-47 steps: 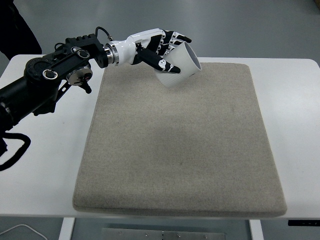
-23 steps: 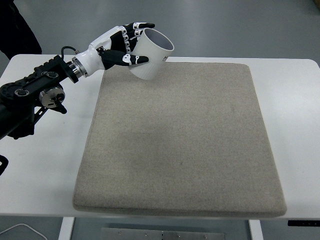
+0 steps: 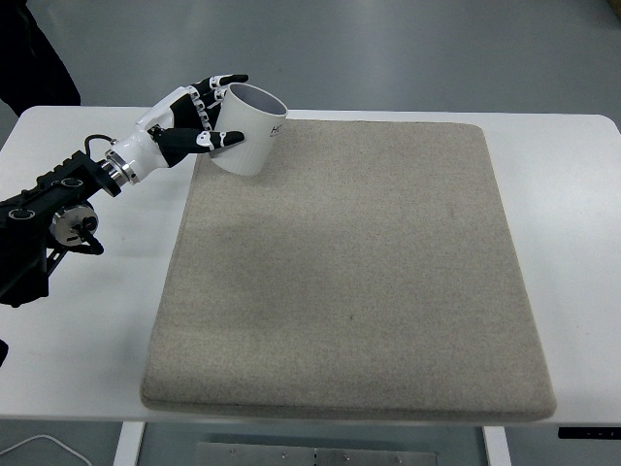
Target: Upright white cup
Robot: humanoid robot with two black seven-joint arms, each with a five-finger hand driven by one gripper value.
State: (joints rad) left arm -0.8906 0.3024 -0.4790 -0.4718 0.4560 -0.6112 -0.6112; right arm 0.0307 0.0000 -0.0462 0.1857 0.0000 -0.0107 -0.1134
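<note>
Over the far left corner of the beige mat [image 3: 349, 272], the left hand [image 3: 189, 116] has its fingers [image 3: 218, 82] curled round the far side of the white cup [image 3: 250, 130] and its thumb [image 3: 209, 139] pressed along the near side, so the cup is firmly gripped. The cup's mouth faces up and a little toward the mat's right side; it is tilted, not quite vertical, and its base is over the mat's corner. Whether the base touches the fabric cannot be told from this view. Some dark lettering shows on the cup's side, too small to read.

Behind the hand, the black forearm [image 3: 53, 199] reaches back across the white table [image 3: 87, 330] to the left of the mat. No right arm is visible.

By the look of it, the righting step is nearly done: the cup is lifted and turned most of the way. What seems left is to rotate the wrist a touch more until the rim is level, lower the base flat onto the mat, and only then loosen the fingers. Letting go while it leans risks it tipping over toward the mat's middle.
</note>
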